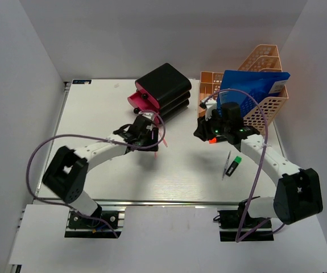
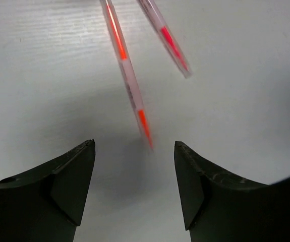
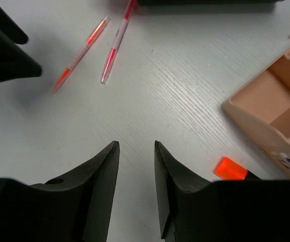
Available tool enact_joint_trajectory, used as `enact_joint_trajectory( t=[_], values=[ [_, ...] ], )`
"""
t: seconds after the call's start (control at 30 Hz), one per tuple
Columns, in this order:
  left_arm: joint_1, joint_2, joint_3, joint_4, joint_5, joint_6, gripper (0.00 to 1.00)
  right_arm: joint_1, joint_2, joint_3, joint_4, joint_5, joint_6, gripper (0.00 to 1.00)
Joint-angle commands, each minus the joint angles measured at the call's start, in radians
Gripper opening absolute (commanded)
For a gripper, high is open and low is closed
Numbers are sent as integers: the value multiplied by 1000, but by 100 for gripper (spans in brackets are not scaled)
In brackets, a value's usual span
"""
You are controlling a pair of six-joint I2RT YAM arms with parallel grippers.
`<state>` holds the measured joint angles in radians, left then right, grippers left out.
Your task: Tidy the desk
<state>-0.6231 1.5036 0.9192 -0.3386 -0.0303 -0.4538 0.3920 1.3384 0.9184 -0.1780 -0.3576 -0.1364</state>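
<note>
The desk (image 1: 180, 170) is a flat, matte white rectangle with a faint grain and a silver rail (image 1: 169, 203) along its near edge. It lies just beyond the arm bases, with white walls on three sides. The left gripper (image 2: 134, 146) hangs over it, jaws wide and empty, a pen (image 2: 127, 75) tip just ahead of the gap. The right gripper (image 3: 137, 146) stands narrowly parted, holding nothing, an orange piece (image 3: 230, 169) beside it near the rack (image 3: 266, 108)

Ahead of the left gripper (image 2: 134, 146), the near red pen (image 2: 127, 80) and the far red pen (image 2: 167, 40) are cut off by the top edge. Right of the right gripper (image 3: 137, 146), the orange block (image 3: 229, 168) is partly hidden behind a finger.
</note>
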Motion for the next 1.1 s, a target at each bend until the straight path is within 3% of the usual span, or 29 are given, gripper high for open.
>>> enact_joint_trajectory(
  t=[0.0, 0.2, 0.43, 0.73, 0.93, 1.07],
  values=[
    [-49, 110, 108, -69, -221, -42, 74, -53, -64, -7, 44, -90, 15, 40],
    [-95, 292, 288, -129, -327, -43, 72, -73, -114, -39, 80, -77, -8, 41],
    [-104, 408, 435, -226, -388, -45, 55, -90, -125, -50, 84, -92, -17, 40],
    [-86, 469, 422, -209, -353, -39, 47, -104, -131, -59, 87, -104, -20, 40],
    [-76, 483, 397, -204, -292, -43, 23, -111, -136, -61, 87, -110, -23, 40],
    [-76, 443, 319, -191, -215, -65, 17, -117, -140, -62, 91, -118, -23, 40]
  ],
)
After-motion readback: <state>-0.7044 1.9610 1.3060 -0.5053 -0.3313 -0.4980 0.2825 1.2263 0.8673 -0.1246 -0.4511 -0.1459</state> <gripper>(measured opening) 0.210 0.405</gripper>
